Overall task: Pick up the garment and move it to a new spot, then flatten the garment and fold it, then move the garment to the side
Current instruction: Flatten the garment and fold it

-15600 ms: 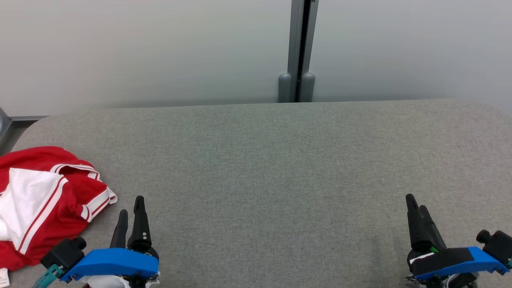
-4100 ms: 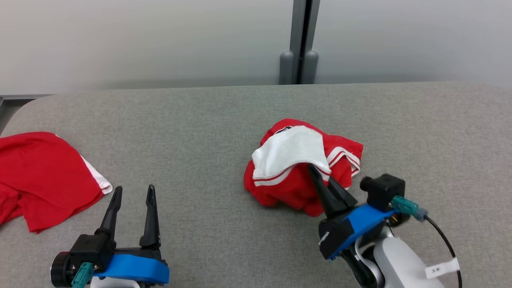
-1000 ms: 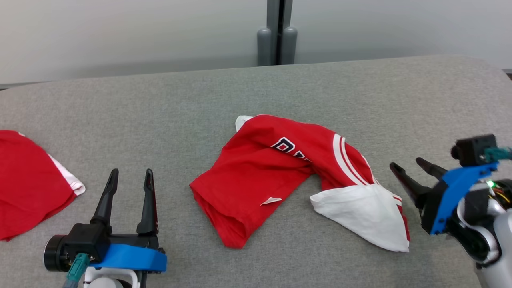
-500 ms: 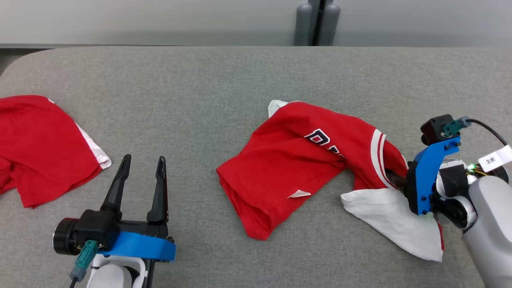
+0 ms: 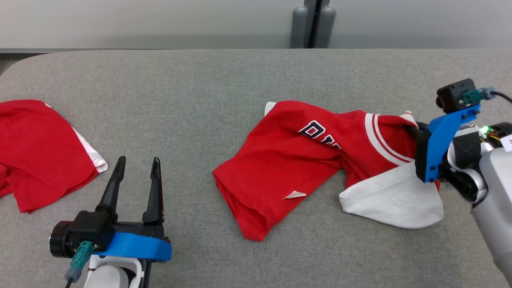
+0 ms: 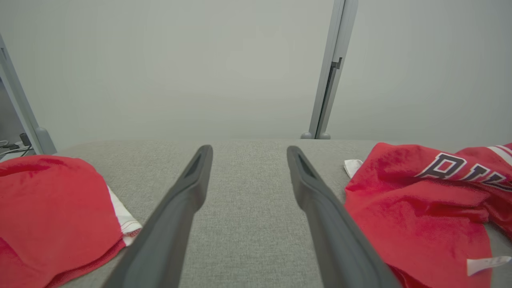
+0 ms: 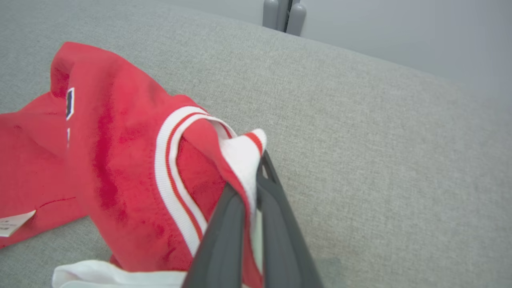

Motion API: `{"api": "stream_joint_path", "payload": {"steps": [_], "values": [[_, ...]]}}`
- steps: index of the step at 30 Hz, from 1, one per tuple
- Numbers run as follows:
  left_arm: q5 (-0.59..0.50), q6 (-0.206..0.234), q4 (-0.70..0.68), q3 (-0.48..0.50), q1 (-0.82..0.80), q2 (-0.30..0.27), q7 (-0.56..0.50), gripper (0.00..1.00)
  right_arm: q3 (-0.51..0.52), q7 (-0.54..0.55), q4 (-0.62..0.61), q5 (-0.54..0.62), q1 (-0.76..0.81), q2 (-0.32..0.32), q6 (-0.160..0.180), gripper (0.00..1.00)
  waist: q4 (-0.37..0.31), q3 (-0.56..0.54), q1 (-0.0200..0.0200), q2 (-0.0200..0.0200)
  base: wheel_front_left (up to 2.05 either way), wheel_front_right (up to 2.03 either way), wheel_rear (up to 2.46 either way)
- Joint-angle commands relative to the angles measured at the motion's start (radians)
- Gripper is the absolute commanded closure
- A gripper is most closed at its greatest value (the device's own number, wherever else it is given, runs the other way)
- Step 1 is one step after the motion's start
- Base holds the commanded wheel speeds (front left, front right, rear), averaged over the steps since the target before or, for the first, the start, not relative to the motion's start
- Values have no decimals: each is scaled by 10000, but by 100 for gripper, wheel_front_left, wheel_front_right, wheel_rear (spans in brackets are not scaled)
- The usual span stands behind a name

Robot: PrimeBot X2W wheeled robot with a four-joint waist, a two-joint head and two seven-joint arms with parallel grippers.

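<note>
Nearest, at seven o'clock, the left gripper (image 5: 138,162) sits with its fingers spread wide, holding nothing. Out toward three o'clock, the right gripper (image 7: 256,180) has pinched the striped cuff of the crumpled red lettered jersey (image 5: 288,168) lying on the grey fabric table (image 5: 200,80). I'd say the flattening is starting. From above, cloth hides its fingertips, and folds cut off the lettering.

Dark block lettering (image 5: 318,132) with white outline on the red garment (image 5: 280,172), right of frame centre; folds hide most of it, the first letter reads D or R, and the word can't be made out. White tag (image 5: 294,195) on its lower part is too small to read. White label (image 5: 508,141) at the right edge is cut off.
</note>
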State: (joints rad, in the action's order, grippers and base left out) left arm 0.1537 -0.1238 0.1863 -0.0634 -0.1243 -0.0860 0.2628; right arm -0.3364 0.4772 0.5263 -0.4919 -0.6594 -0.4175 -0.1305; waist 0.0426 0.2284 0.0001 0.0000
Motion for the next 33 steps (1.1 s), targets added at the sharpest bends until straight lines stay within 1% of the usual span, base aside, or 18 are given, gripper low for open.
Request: {"api": "stream_joint_path", "payload": {"steps": [1,4,8,14,18,21,26,29,31,32,33], "values": [[18,18,-20,53,0,24,30,0,133,-187,-139,123,-194,-52,-3,100,-106,-112,-1,0,0,0,0],[16,15,-29,58,31,52,30,0,391,-512,-468,500,-306,-66,-3,100,-174,-225,-1,0,0,0,0],[28,2,-9,-22,38,100,30,0,1010,-1068,-734,888,-358,139,-3,100,-91,-316,-1,0,0,0,0],[81,-15,7,-56,72,154,30,0,1943,-2146,-973,1440,-390,707,-3,100,237,-374,-1,0,0,0,0],[33,-2,-17,45,172,169,30,0,2471,-2282,-1240,1602,27,1197,-3,100,349,-480,-1,0,0,0,0],[11,-4,-42,58,218,188,30,0,2724,-2091,-1380,1733,288,1315,-3,100,393,-503,-1,0,0,0,0],[3,-25,-111,-30,15,205,30,0,3241,-2025,-1033,1854,88,1370,-5,100,596,-240,-1,0,0,0,0],[-23,-42,-129,-192,-103,214,30,0,3519,-2355,-697,1920,-404,1413,-5,100,787,16,-1,0,0,0,0],[-20,-50,-112,-282,-205,221,30,0,3626,-2829,-466,1993,-793,1468,-5,100,909,178,-1,0,0,0,0],[-12,-54,-103,-302,-263,226,30,0,3558,-3068,-337,2010,-957,1527,-5,33,956,237,-1,0,0,0,0],[-5,-58,-105,-324,-311,231,30,0,3468,-3240,-176,2039,-1095,1547,-5,0,1002,298,-1,0,0,0,0]]}}
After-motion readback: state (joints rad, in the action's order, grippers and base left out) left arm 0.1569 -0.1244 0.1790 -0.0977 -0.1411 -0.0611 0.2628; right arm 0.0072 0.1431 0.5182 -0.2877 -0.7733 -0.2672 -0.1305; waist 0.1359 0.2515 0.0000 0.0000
